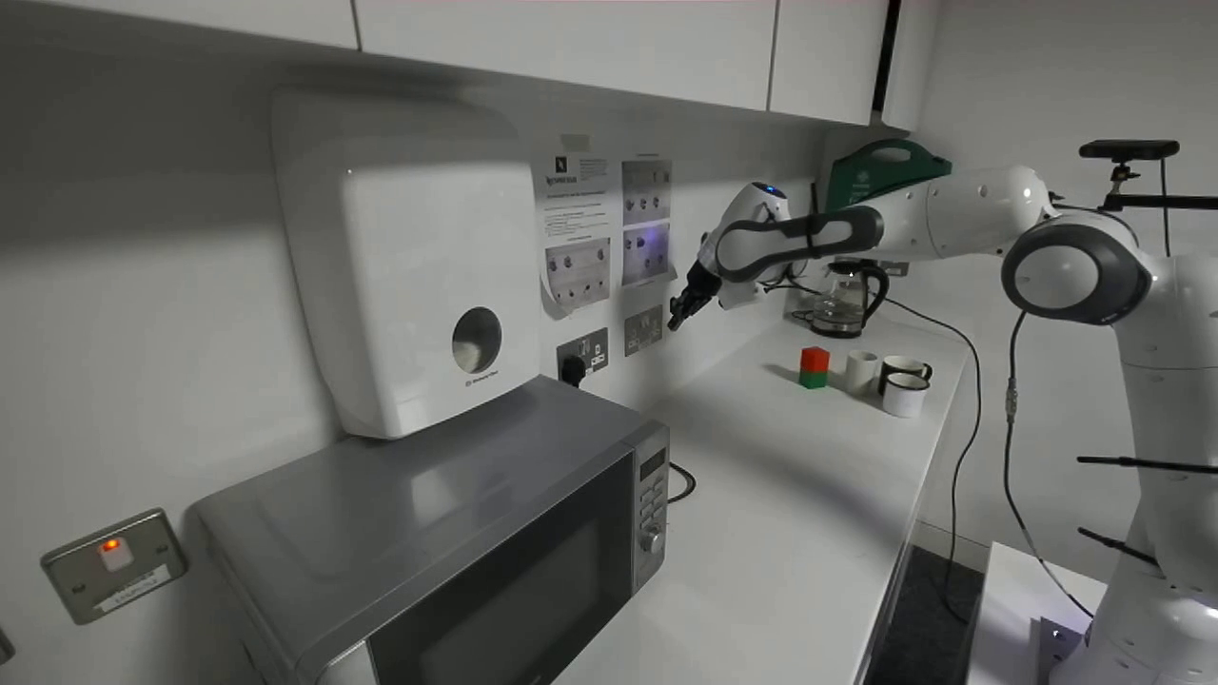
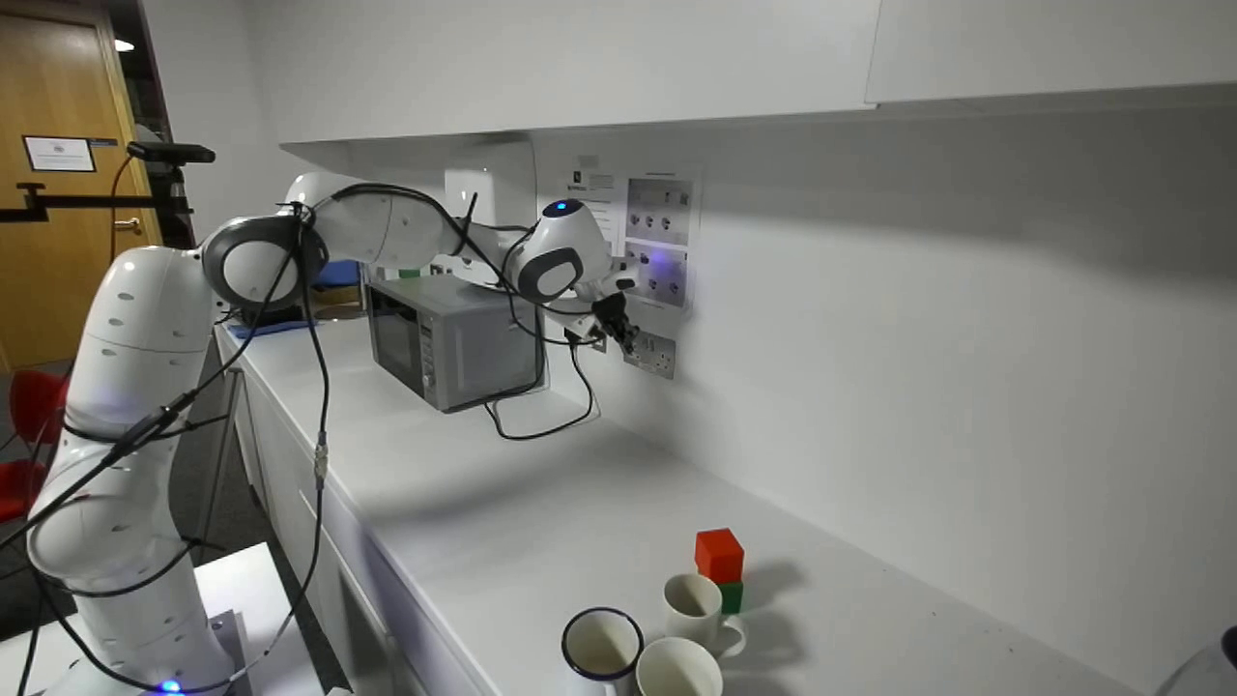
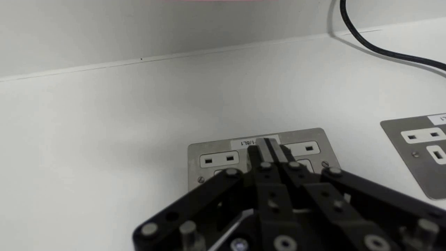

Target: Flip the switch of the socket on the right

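A grey metal plate (image 1: 643, 330) on the wall holds two sockets with white inserts and dark pin holes. It also shows in an exterior view (image 2: 657, 356) and in the wrist view (image 3: 200, 148), where its label stands upside down. There, one socket's insert (image 3: 219, 159) is left of the fingers and the other insert (image 3: 302, 149) is right of them, partly covered. The switches are hidden behind my gripper in the wrist view. My gripper (image 3: 271, 148) is shut and empty, its tips over the plate's label. In both exterior views the gripper (image 1: 676, 322) (image 2: 630, 340) is beside the plate; contact cannot be told.
A second socket plate (image 1: 597, 350) with a black plug (image 1: 572, 370) is beside it. A microwave (image 1: 457, 495) stands under a white dispenser (image 1: 419, 247). Mugs (image 1: 861, 371), red and green blocks (image 1: 815, 367) and a glass jug (image 1: 842, 304) stand on the counter. Cabinets (image 1: 571, 48) hang above.
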